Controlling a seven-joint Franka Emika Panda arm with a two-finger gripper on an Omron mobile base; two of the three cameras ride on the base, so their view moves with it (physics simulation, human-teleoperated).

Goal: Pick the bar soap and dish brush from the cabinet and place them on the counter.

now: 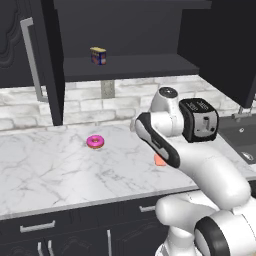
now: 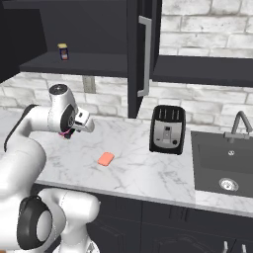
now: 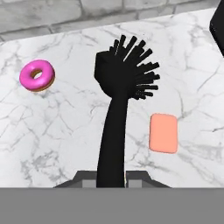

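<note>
The black dish brush (image 3: 117, 87) sticks out from my gripper (image 3: 111, 178), which is shut on the lower end of its handle. Its bristled head hangs above the white marble counter (image 3: 65, 131). The salmon-orange bar soap (image 3: 163, 133) lies flat on the counter just right of the brush, and appears as bar soap (image 2: 105, 158) near the front edge in the right base view. In the left base view the bar soap (image 1: 159, 160) peeks out from behind my forearm. The dark cabinet (image 1: 125, 67) stands open above.
A pink donut (image 1: 95, 142) lies on the counter left of the brush. A yellow-and-blue box (image 1: 98, 55) stands on the cabinet shelf. Further right are a black toaster (image 2: 168, 129) and the sink (image 2: 227, 158). The open cabinet door (image 2: 143, 54) hangs over the counter.
</note>
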